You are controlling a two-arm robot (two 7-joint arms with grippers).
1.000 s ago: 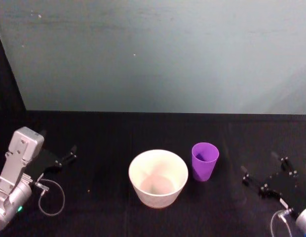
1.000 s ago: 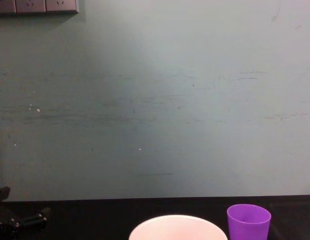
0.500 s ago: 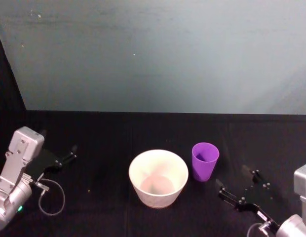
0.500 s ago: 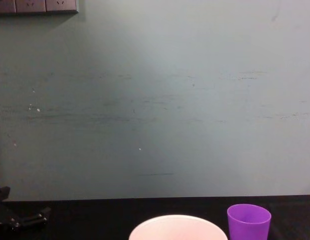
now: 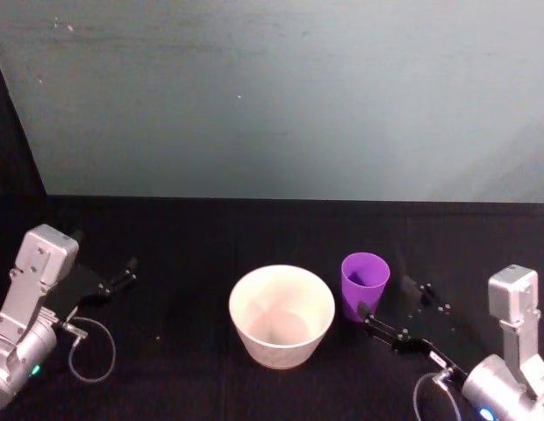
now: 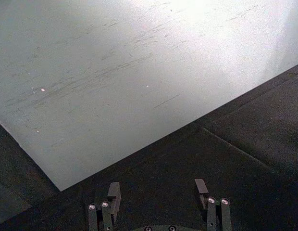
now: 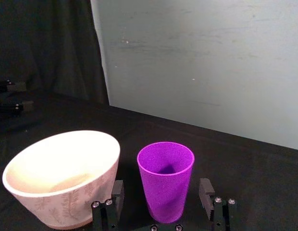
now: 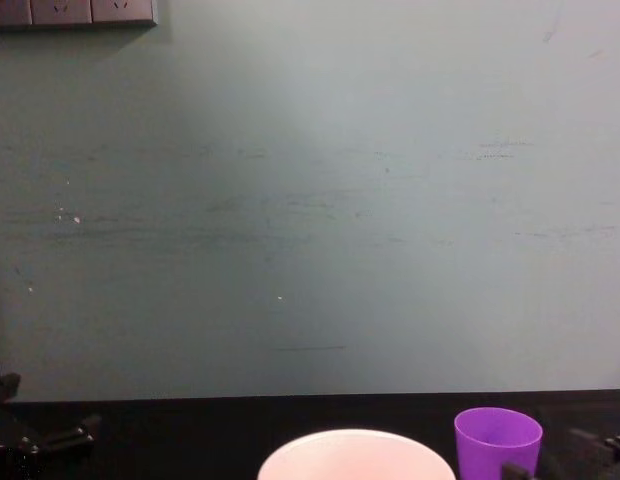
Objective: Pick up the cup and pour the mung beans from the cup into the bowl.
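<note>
Black cloth covered the table below a teal wall. Front and centre, the cup stood upright just to the right of the bowl, with a slim gap between them. Whatever it held was lost in shadow. The right gripper sat low at the cup — fingers spread wide, one on each side, neither pressing it yet. Light, smooth, tapered plastic, I judged — liable to slide out of a loose pinch, so a firm squeeze around the middle of its wall looked best. The left gripper rested far left, fingers apart, holding nothing.
</note>
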